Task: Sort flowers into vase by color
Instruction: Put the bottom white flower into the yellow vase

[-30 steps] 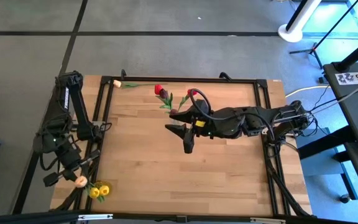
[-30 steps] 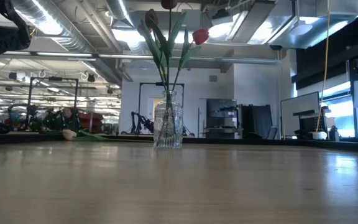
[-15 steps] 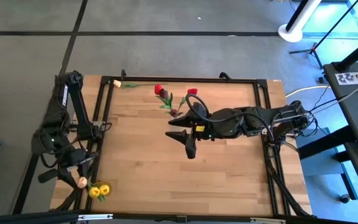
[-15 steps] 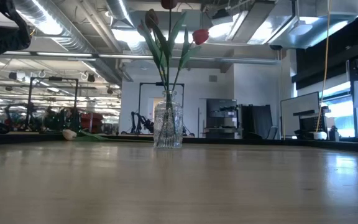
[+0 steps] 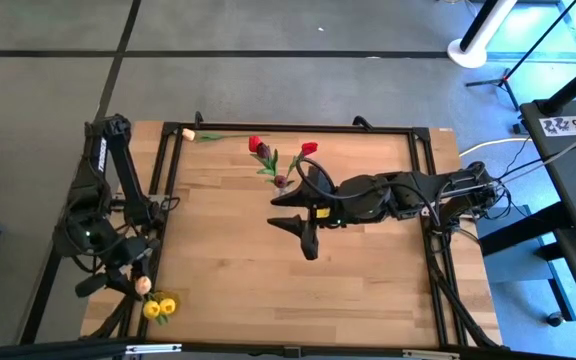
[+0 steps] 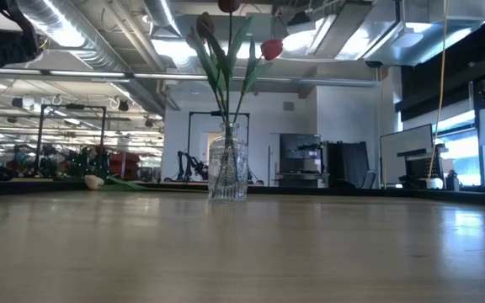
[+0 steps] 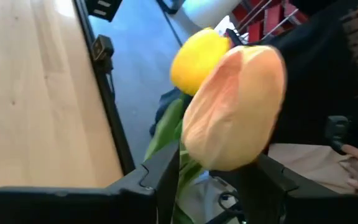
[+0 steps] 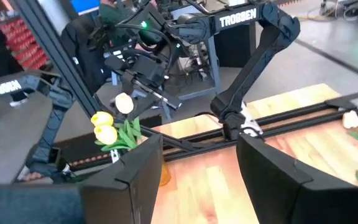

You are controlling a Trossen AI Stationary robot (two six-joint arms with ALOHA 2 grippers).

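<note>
Left gripper [image 5: 128,285] pinches cream tulip [image 7: 235,106] by stem just under head, yellow tulips [image 5: 158,306] just beside. Right gripper [image 5: 304,226] spread, idle. Judged light, floppy; grip stem, not petals.

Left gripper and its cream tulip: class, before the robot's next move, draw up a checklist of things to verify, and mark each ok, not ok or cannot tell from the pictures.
1. Left gripper holds a flower: ok; the cream tulip sits between its fingers.
2. Grip is on the stem, not the head: cannot tell; the head hides the contact.
3. Glass vase upright: ok; it stands on the table with red and maroon tulips in it.
4. Right gripper empty: ok; fingers apart over mid-table, nothing between them.
5. Flowers left to sort: not ok; another cream tulip on the far edge.
</note>
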